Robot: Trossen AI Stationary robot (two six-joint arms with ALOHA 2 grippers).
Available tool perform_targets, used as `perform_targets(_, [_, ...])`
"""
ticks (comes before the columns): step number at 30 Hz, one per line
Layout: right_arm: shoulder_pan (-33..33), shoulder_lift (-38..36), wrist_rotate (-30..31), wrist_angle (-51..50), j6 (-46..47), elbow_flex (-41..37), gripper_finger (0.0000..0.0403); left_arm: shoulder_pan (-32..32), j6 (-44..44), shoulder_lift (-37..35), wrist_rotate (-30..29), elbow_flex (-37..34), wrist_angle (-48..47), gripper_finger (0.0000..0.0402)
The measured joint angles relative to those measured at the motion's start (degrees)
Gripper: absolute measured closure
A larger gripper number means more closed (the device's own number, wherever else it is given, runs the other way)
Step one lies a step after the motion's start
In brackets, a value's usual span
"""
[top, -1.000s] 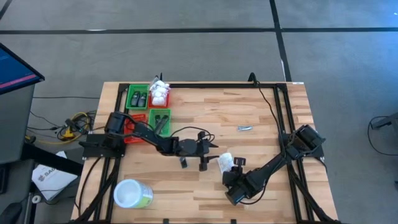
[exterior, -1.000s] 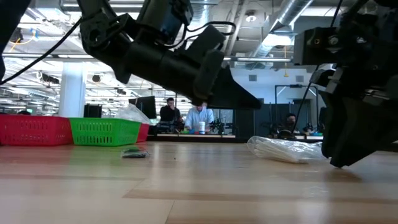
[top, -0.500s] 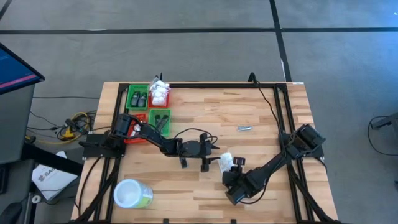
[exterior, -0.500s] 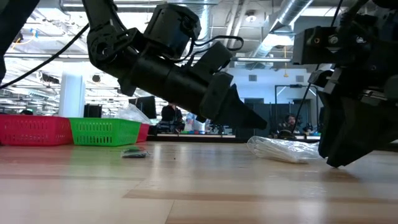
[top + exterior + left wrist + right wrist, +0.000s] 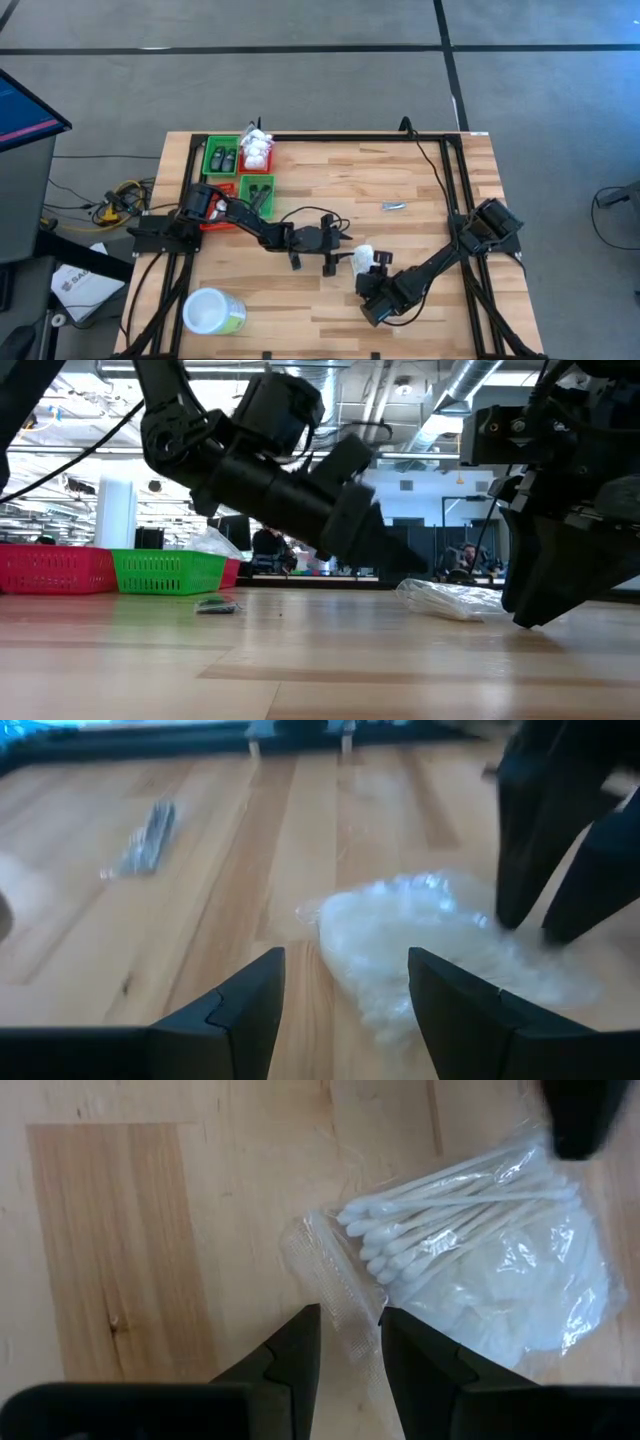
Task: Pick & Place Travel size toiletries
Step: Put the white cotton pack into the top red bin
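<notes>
The crinkly clear packet of cotton swabs lies near the surface's middle, toward five o'clock. The right tool holds its narrow fingers apart on either side of its thin edge; the left tool, half open, hovers at its nine o'clock. The pick looks under way; next comes gripping and lifting without tearing the slippery film.

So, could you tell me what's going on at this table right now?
Both arms are working on one clear plastic packet of cotton swabs lying mid-table. The right hand has its fingers either side of the packet's crinkled edge, not visibly clamped. The left hand is open and aimed at the same packet from the other side. A slim tube lies loose farther back. Other toiletries already sit in the green and red bins at the table's back left.
</notes>
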Motion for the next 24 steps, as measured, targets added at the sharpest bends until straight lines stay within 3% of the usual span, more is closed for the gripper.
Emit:
perform_targets(10, [-0.1, 0.0, -0.2, 0.3, 0.0, 0.0, 0.0310, 1.0, -3.4, 3.4, 3.0, 0.2, 0.0, 0.0199])
perform_targets(20, [-2.3, 0.1, -0.5, -0.2, -1.6, -0.1, 0.0395, 1.0, -3.4, 3.4, 3.0, 0.2, 0.0, 0.0199])
perform_targets(24, [-3.0, 0.1, -1.4, -0.7, -1.5, -0.1, 0.0401, 1.0, -3.4, 3.4, 3.0, 0.2, 0.1, 0.0199])
